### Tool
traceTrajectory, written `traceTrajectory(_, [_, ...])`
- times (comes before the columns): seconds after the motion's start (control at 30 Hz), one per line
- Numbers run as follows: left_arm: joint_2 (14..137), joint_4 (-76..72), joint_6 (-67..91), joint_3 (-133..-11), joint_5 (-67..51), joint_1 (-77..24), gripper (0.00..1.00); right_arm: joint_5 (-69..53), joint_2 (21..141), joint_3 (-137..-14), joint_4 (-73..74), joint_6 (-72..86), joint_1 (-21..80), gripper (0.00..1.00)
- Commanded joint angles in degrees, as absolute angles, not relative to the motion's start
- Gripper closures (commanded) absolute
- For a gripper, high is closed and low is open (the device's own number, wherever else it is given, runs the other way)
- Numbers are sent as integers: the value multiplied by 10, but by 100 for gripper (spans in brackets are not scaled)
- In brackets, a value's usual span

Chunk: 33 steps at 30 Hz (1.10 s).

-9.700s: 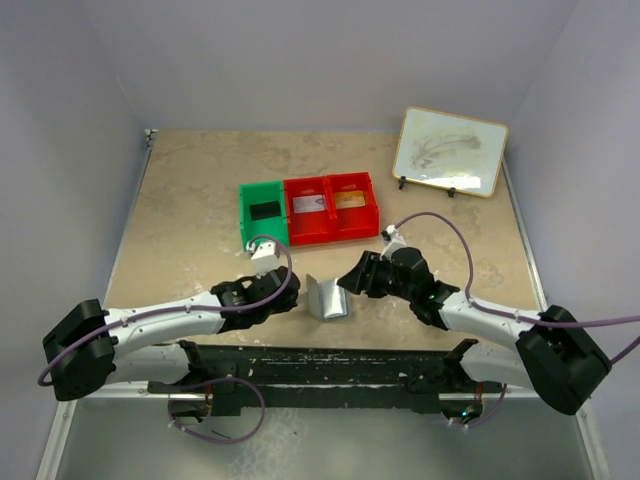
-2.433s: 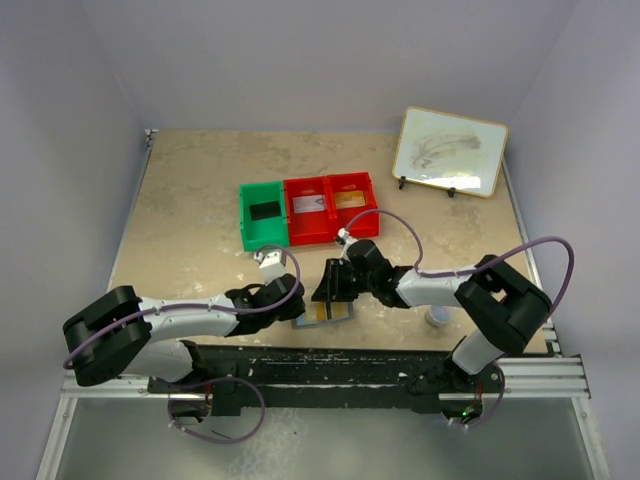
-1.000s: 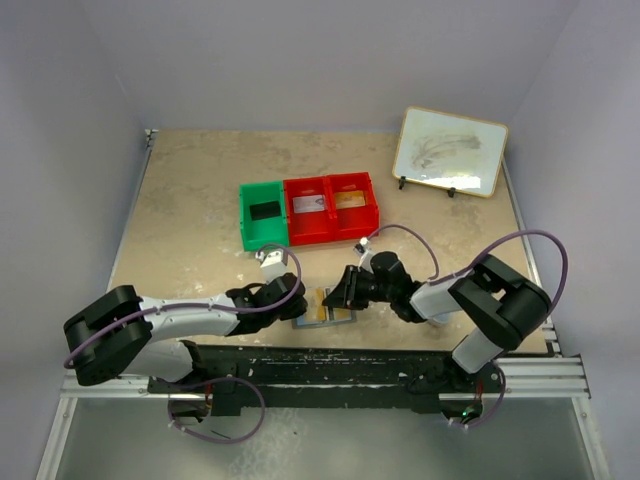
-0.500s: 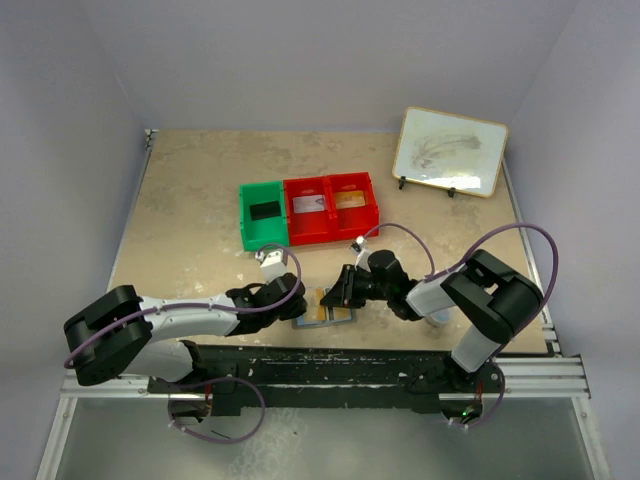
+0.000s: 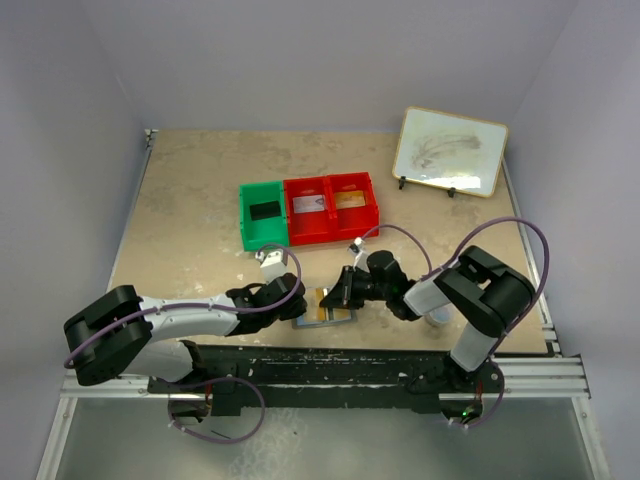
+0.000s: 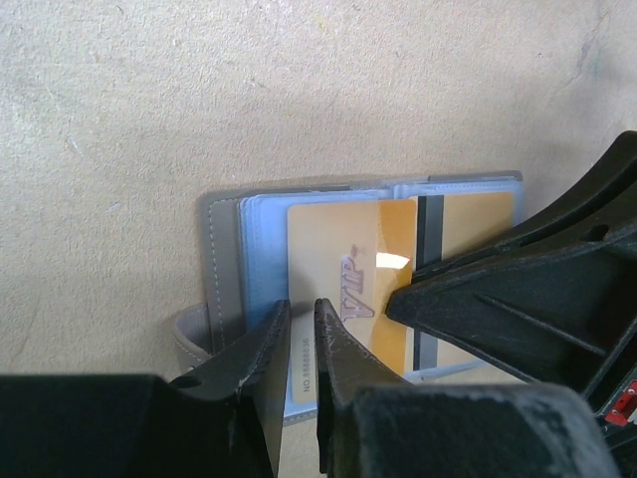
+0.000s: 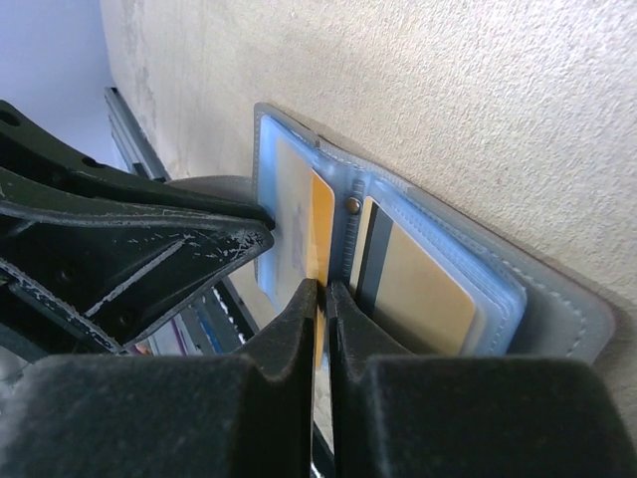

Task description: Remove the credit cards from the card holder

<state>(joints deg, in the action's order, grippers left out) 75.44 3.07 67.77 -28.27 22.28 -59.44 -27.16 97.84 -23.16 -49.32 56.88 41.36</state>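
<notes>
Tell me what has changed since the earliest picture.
The card holder, then propped half open like a tent, now lies flat and open. The right arm has swung in and folded, and its right tool has closed on the edge of a gold card. The left tool has moved onto the holder's left page but is still slightly open. The red and green bins and the whiteboard stayed put.

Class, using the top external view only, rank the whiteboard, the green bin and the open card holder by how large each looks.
1. whiteboard, largest
2. green bin
3. card holder, smallest, though partly covered
</notes>
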Motion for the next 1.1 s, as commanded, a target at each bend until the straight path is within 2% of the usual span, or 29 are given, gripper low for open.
traceTrajectory(0.0, [759,43,670,-279,215,-597,87,-274,956,-227,-484,568,417,97])
traceTrajectory(0.23, [765,55,648,-285,210,-597,89,-264,932,-217,-424,554,390,100])
traceTrajectory(0.47, [767,40,643,-282,200,-596,90,-266,940,-204,-480,565,386,100])
traceTrajectory(0.7, [779,31,641,-284,189,-597,90,-264,955,-199,-532,595,390,80])
traceTrajectory(0.83, [777,33,640,-284,189,-597,91,-256,947,-197,-534,593,395,75])
traceTrajectory(1.07, [778,34,640,-286,190,-597,91,-271,969,-207,-556,598,401,75])
